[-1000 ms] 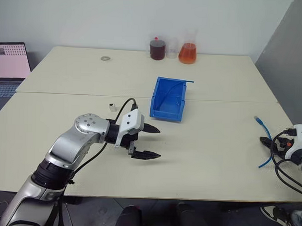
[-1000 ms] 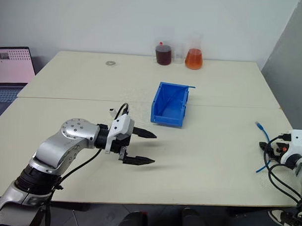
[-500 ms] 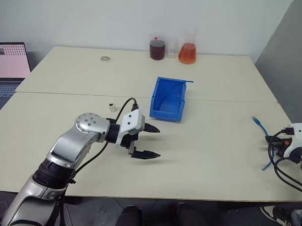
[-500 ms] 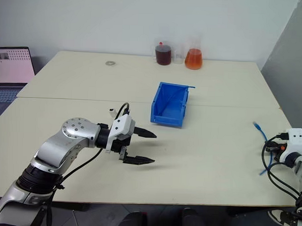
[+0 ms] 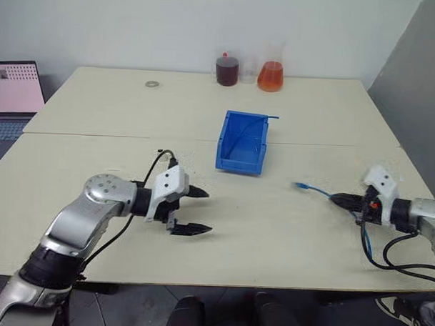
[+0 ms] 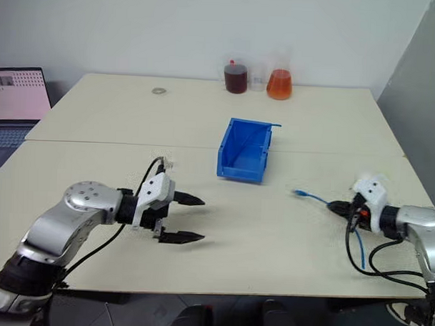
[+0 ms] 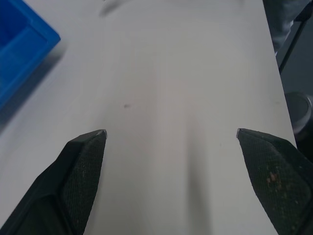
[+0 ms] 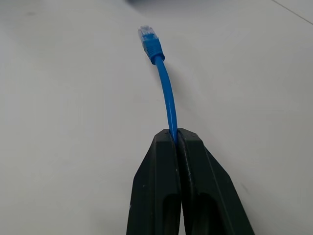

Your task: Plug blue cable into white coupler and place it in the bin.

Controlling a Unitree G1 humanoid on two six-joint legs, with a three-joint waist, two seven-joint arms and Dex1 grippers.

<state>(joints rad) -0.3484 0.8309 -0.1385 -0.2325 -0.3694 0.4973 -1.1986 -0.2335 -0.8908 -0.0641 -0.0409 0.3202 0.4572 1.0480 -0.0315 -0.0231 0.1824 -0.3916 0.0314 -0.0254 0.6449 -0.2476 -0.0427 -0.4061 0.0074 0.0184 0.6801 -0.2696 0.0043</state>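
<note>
The right gripper is clamped on the blue cable; the left gripper is held wide apart, empty.

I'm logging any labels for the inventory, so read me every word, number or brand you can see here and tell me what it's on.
None can be read.
Laptop screen: shows a pale grid pattern, too small and blurred to read.
Bin, blue cable, beakers and both grippers: no legible markings.
</note>
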